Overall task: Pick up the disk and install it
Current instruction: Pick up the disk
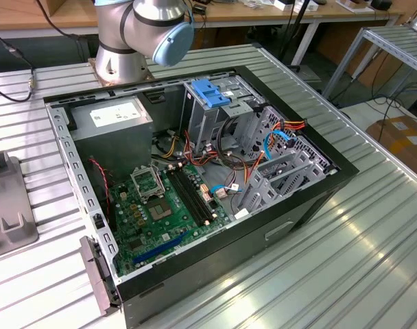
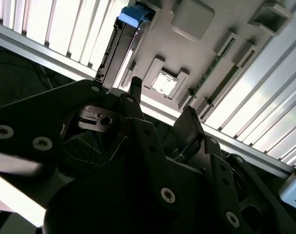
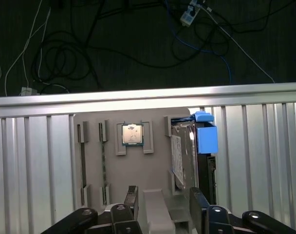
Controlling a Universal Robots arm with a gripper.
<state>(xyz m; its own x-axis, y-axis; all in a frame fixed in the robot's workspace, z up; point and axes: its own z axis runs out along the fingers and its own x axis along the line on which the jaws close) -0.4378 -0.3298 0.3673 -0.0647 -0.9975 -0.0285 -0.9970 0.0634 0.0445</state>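
The disk (image 3: 187,151) is a slim silver drive with a bright blue carrier end. It stands on edge in a slot of the grey fixture tray (image 3: 119,175) near the ribbed table's edge. In the second wrist view the disk (image 2: 120,44) shows the same blue end. My gripper (image 3: 163,195) hovers above the tray, open, with nothing held between its dark fingers (image 3: 131,195). The disk lies off to one side of the gripper (image 2: 160,105), just beyond one finger, apart from both.
A processor chip (image 3: 132,134) and one memory stick (image 3: 83,161) sit in the same tray. The open computer case (image 1: 311,199) lies on the table with its motherboard (image 1: 167,205), drive cage and broad blue bracket (image 1: 212,92). Beyond the table edge, cables (image 3: 65,58) cover the floor.
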